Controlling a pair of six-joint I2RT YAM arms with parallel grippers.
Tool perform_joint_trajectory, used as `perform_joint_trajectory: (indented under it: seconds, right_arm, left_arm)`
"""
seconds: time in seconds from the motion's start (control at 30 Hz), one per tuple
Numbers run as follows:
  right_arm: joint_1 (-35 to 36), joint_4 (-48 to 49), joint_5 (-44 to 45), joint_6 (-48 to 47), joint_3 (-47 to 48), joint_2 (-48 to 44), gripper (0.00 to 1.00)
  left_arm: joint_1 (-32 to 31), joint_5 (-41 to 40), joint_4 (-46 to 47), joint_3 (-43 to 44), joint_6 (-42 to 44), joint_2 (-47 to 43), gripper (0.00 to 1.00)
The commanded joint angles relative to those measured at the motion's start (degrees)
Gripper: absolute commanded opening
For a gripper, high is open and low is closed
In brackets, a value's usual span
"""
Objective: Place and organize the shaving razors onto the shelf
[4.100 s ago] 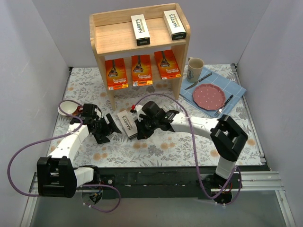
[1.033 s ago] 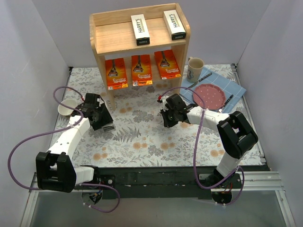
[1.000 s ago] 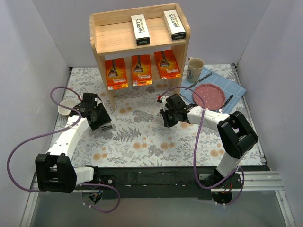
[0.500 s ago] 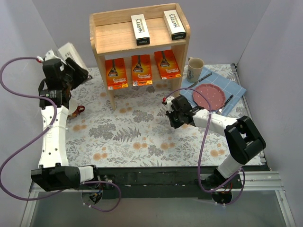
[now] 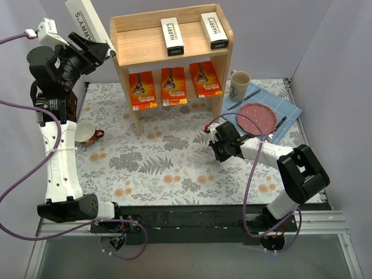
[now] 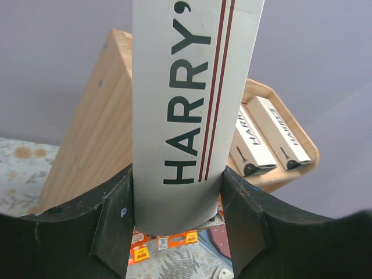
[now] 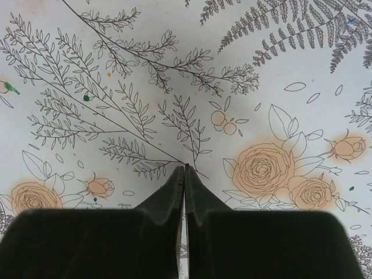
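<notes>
Aloft, white box (image 5: 87, 22) beside shelf (image 5: 139, 46) (left edge)

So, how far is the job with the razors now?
Done: three orange packs stand on the lower tier of the shelf, and two white boxes lie on top. In hand: the left gripper holds the third white box high by the shelf's left end. Left: setting it on the top tier. The right gripper is shut, empty.
</notes>
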Motion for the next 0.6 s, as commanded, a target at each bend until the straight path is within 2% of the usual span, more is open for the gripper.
perform_joint_trajectory:
  seconds: [0.0, 0.23, 0.37, 0.43, 0.57]
  right_arm:
    - [-0.29, 2.21, 0.79, -1.23, -0.72, -2.48, 0.09]
    - [-0.47, 2.73, 0.97, -1.32, -1.33, -3.26, 0.09]
    - [-0.55, 3.26, 1.06, -1.32, -2.38, -3.88, 0.09]
    - [-0.64, 3.44, 0.97, -1.23, -2.83, -4.32, 0.09]
    - [-1.08, 3.52, 0.97, -1.23, -3.88, -5.37, 0.09]
  left_arm:
    - [0.0, 9.06, 5.08, 2.2, -1.91, 1.08, 0.49]
    - [-3.77, 9.78, 7.01, 3.16, -0.95, 3.89, 0.52]
    - [-9.91, 8.03, 7.28, 5.44, 2.12, 6.44, 0.52]
    - [-12.2, 4.96, 6.32, 6.93, 4.15, 8.2, 0.52]
    - [-14.59, -7.85, 3.33, 8.7, 5.47, 10.66, 0.52]
